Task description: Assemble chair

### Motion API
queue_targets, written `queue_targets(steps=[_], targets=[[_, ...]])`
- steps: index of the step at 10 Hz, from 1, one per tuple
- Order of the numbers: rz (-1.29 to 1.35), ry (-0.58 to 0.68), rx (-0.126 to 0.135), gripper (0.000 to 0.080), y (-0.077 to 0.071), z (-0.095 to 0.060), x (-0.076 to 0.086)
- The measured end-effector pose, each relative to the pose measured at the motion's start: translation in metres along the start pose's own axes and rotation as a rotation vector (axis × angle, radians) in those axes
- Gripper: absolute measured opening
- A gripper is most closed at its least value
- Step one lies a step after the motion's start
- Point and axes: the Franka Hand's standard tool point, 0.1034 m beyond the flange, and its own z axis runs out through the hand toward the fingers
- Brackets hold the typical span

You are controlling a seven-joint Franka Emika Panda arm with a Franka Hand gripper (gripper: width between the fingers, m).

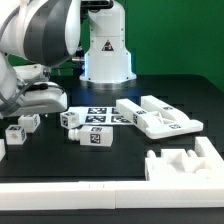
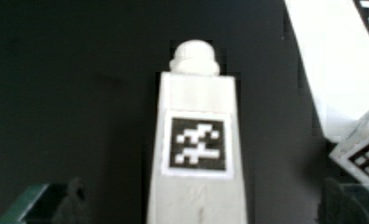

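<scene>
The white chair parts lie loose on the black tabletop (image 1: 40, 165). Near the middle lies the marker board (image 1: 102, 113), and small tagged blocks (image 1: 95, 138) lie just beside it. To the exterior view's right lies a large frame piece (image 1: 160, 115); nearer the camera is a notched slab (image 1: 185, 160). A long white rail (image 1: 80, 202) runs along the front edge. The arm (image 1: 40, 40) bends low over the exterior view's left side and hides its own jaws there. In the wrist view a tagged white bar (image 2: 199, 120) with a rounded peg lies flat between the jaws. They stand wide apart and grip nothing; both fingers show beside the bar. Another tagged block (image 2: 362, 155) lies close to the bar.
</scene>
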Motion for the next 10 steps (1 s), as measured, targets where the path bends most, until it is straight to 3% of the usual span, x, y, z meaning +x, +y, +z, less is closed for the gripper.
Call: queue_targets(steps=[3, 8, 9, 10], targets=[[0.099, -0.093, 0.009, 0.0649, -0.003, 0.012, 0.001], [0.079, -0.08, -0.005, 0.0649, -0.002, 0.025, 0.008], [0.079, -0.08, -0.005, 0.0528, -0.002, 0.025, 0.008], [0.079, -0.081, -0.005, 0.0528, -0.002, 0.025, 0.008]])
